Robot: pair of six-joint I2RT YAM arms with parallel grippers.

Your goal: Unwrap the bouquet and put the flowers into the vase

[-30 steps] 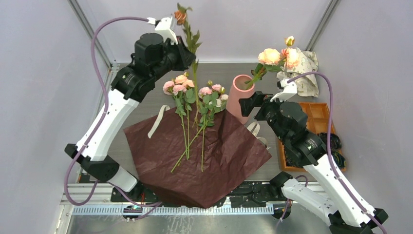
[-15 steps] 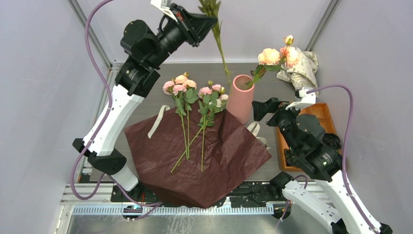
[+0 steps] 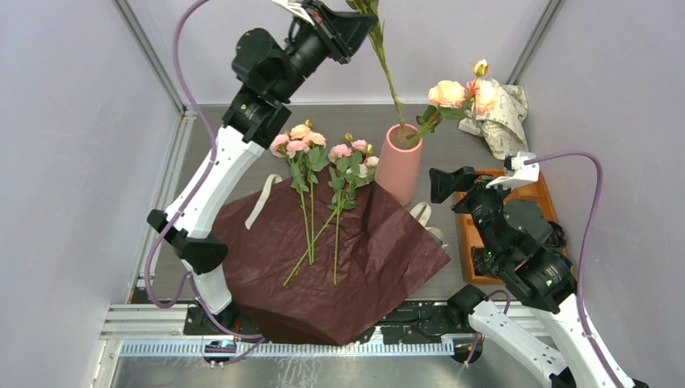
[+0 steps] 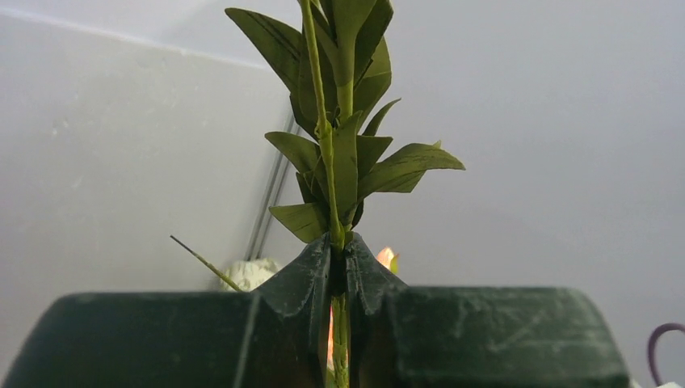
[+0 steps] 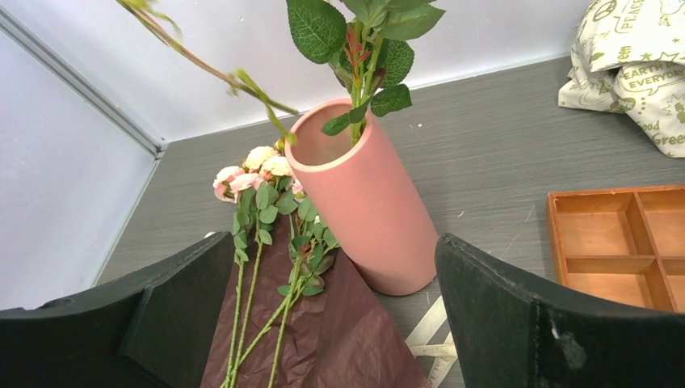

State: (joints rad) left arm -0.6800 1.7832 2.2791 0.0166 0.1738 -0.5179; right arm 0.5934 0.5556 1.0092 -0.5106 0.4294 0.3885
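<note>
My left gripper [image 3: 357, 18] is raised high at the back, shut on a long leafy flower stem [image 3: 388, 74] that slants down to the mouth of the salmon-pink vase [image 3: 399, 166]. In the left wrist view the stem [image 4: 325, 121] runs between the closed fingers; its bloom is hidden. Peach roses [image 3: 454, 93] stand in the vase. Several pink flowers [image 3: 319, 158] lie on the unwrapped dark red paper [image 3: 363, 259]. My right gripper [image 3: 443, 183] hangs open just right of the vase [image 5: 363, 202], not touching it, its fingers [image 5: 517, 315] wide apart.
An orange compartment tray [image 3: 533, 192] sits at the right under my right arm. Crumpled cream printed paper [image 3: 505, 113] lies at the back right. Cream ribbon [image 3: 262, 198] trails off the paper's left corner, and more ribbon [image 3: 426, 217] lies by the vase's base.
My left arm has risen and swung right, carrying the stem from above the lying flowers to the vase's mouth. The right gripper has drawn back rightward from the vase, still open.
</note>
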